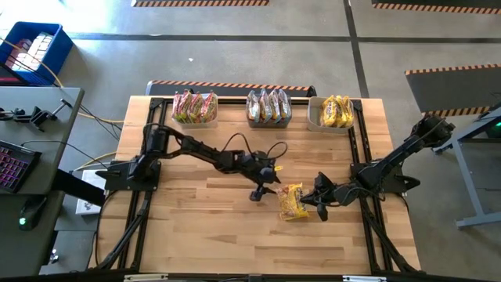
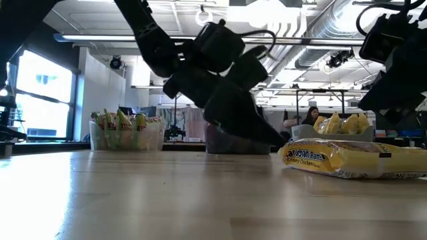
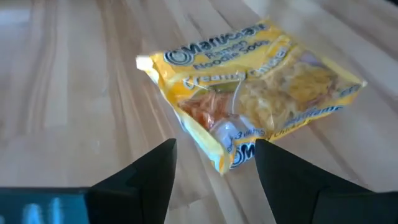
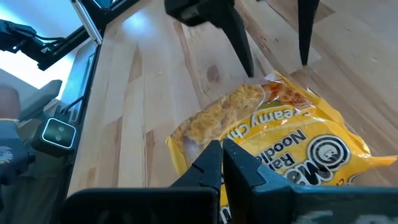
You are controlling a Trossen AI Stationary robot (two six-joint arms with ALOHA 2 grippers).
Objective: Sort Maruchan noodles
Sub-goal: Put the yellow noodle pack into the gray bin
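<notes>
A yellow noodle packet is lying flat on the wooden counter, near its middle and toward the right side. The left hand is hovering just beside the packet's edge with its fingers half open, holding nothing. The right hand is sitting at the packet's opposite side, fingers pressed together and gripping nothing. Three bins of sorted packets are standing along the counter's far edge.

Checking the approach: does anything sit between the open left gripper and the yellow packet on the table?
Nothing visible. The left gripper faces the flat yellow plastic noodle packet over bare wooden tabletop; the shut right gripper waits at its far side.
</notes>
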